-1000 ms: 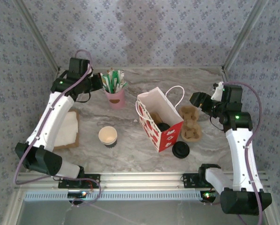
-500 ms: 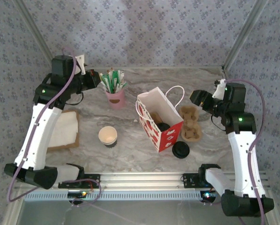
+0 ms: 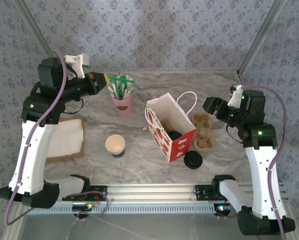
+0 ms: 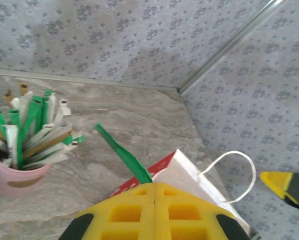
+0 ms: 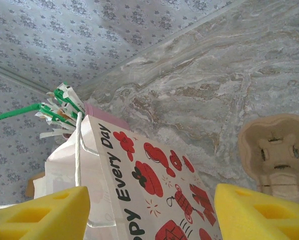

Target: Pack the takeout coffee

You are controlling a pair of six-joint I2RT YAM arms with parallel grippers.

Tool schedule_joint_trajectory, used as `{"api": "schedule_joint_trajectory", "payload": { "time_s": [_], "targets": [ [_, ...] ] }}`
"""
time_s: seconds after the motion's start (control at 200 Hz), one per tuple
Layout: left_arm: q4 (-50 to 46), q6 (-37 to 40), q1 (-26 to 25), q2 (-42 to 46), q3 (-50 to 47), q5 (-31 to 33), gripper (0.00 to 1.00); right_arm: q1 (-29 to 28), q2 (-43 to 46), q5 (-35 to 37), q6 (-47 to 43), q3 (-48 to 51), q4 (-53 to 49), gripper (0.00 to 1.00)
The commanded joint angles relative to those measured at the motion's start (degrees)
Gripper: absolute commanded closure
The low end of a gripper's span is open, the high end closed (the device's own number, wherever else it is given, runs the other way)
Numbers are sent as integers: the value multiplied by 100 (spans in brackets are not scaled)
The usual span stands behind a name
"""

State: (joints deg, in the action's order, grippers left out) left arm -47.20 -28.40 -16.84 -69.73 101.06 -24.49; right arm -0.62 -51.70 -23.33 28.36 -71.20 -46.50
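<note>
The left gripper (image 4: 155,186) is pinching a green stick (image 4: 120,150) up high (squeezed tight); the right gripper (image 3: 211,105) is hovering, jaws wide apart.

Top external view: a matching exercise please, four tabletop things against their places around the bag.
1. small dark-walled paper cup, cream-white inside
2. black round plastic lid
3. pink cup of green and white sticks
4. brown moulded cardboard cup carrier

A. right of the red-and-white paper bag
B. by the bag's near right corner
C. left of the bag, nearer
D. left of the bag, farther back

Pairs: 1-C, 2-B, 3-D, 4-A
</note>
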Motion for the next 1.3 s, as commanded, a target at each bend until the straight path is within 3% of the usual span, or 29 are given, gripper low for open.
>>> {"api": "schedule_joint_trajectory", "payload": {
  "time_s": [0.0, 0.67, 0.949, 1.294],
  "targets": [
    [355, -241, -81, 87, 224, -562, 100, -43, 106, 105, 77, -173, -179, 31],
    [733, -501, -1161, -116, 520, -1175, 100, -79, 213, 154, 87, -211, -289, 31],
    [401, -272, -1787, -444, 724, -810, 100, -79, 224, 151, 77, -205, -307, 31],
    [-634, 237, -2341, -1094, 1386, 193, 100, -78, 215, 118, 14, -170, -360, 30]
  ]
}}
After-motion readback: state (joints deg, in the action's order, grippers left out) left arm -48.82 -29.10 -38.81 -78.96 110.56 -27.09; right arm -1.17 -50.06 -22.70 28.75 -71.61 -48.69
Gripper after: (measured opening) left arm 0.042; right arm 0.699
